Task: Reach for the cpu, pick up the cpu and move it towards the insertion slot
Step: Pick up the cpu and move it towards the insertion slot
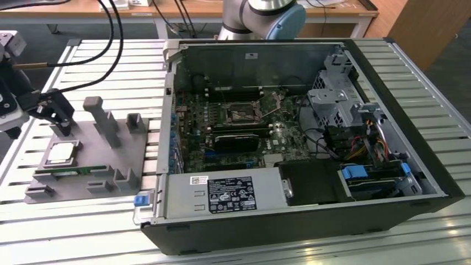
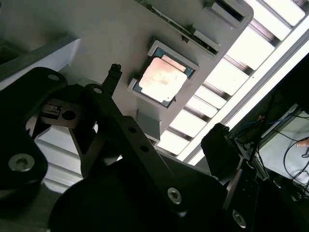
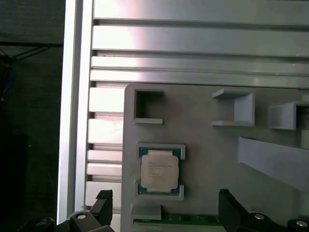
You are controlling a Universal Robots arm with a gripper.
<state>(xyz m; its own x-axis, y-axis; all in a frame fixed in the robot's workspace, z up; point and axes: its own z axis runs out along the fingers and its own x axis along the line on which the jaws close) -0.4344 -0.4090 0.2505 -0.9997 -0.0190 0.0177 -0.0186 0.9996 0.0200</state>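
Note:
The cpu [image 1: 62,153] lies flat in a framed pocket of the grey moulded tray [image 1: 118,157] at the exterior view's left, its silver top up. My gripper [image 1: 53,117] hovers just above the tray, close by the cpu, open and holding nothing. In the first wrist view the cpu [image 3: 160,170] sits just ahead of the gap of the gripper [image 3: 165,202], whose dark fingertips [image 3: 104,199] stand wide apart. The second wrist view shows the cpu [image 2: 162,79] beyond the gripper [image 2: 165,108]. The insertion slot [image 1: 241,114] is on the motherboard inside the open computer case.
A green memory stick [image 1: 70,171] lies along the tray's near edge, beside upright grey posts [image 1: 99,118]. The open computer case [image 1: 220,196] fills the middle and right of the slatted metal table [image 1: 110,61]. Black cables [image 1: 110,33] hang over the back left.

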